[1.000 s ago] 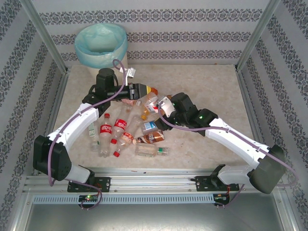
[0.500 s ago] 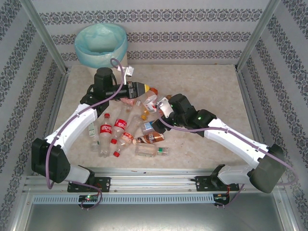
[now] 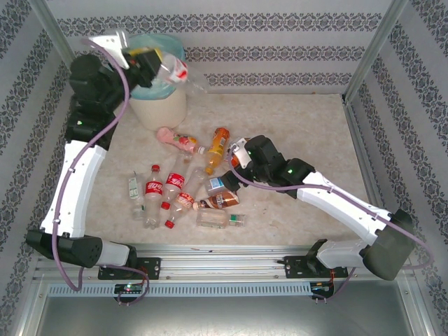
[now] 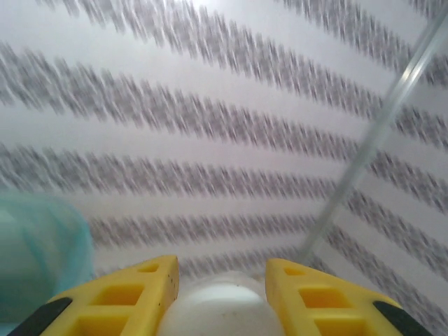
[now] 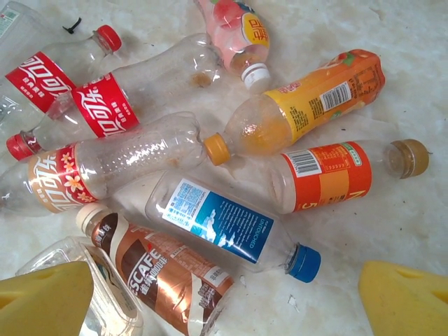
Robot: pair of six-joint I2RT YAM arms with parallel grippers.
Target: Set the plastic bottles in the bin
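A clear red-labelled bottle (image 3: 176, 70) hangs at the rim of the turquoise-lined bin (image 3: 164, 110), upper left, pinched in the left gripper (image 3: 154, 61). The other plastic bottles (image 3: 183, 185) lie scattered mid-frame on the marbled counter (image 3: 301, 133), with the right gripper (image 5: 224, 304) spread wide above them.

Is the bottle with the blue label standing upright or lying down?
Lying down: the blue-label bottle lies lengthwise on the table, cap pointing sideways.

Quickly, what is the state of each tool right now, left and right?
Left tool: closed on a clear bottle with a red label.
Right tool: open, holding nothing, above the lying bottles.
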